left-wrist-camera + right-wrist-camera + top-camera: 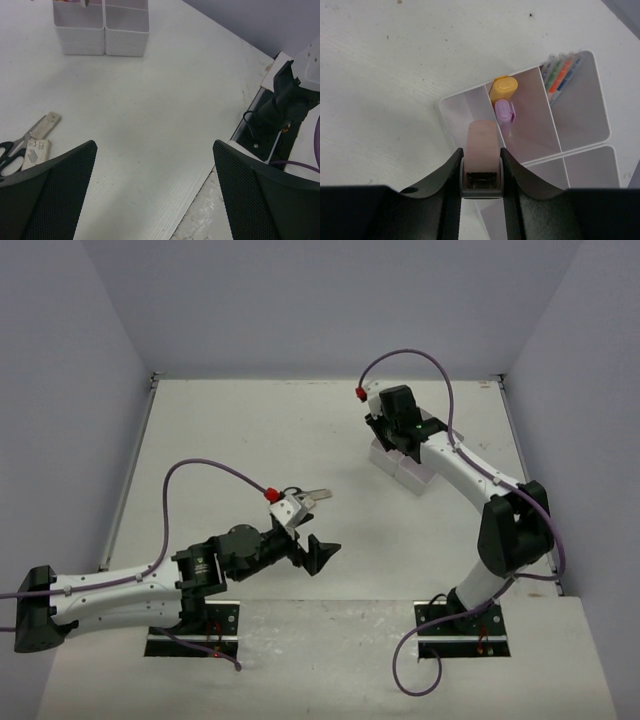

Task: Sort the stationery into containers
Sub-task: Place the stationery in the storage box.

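The left claw (154, 150) stands wide apart with nothing between its 2 fingers (55, 195), only bare table (165, 100) beneath the gap. Ahead of it and off to its left lie the black-handled scissors (10, 152), flat on the table, with 2 pale erasers (46, 125) just beside the blades; all 3 lie outside the claw's span. Far ahead of this claw, well apart from it, sits the white box (80, 40), its near walls facing the claw. The right claw (481, 155) is drawn narrow and grips a pink marker (482, 140) between its fingers, the marker's rounded end pointing away from the claw. This claw hangs over the white box, and the held marker sits above the near edge of 1 compartment. Just beyond the marker's tip, inside that compartment, stand a purple marker (504, 111) and, past it, a yellow marker (502, 89), touching each other. In the next compartment, to the claw's right and farther ahead, several thin pens (560, 75) lean together in the far corner.
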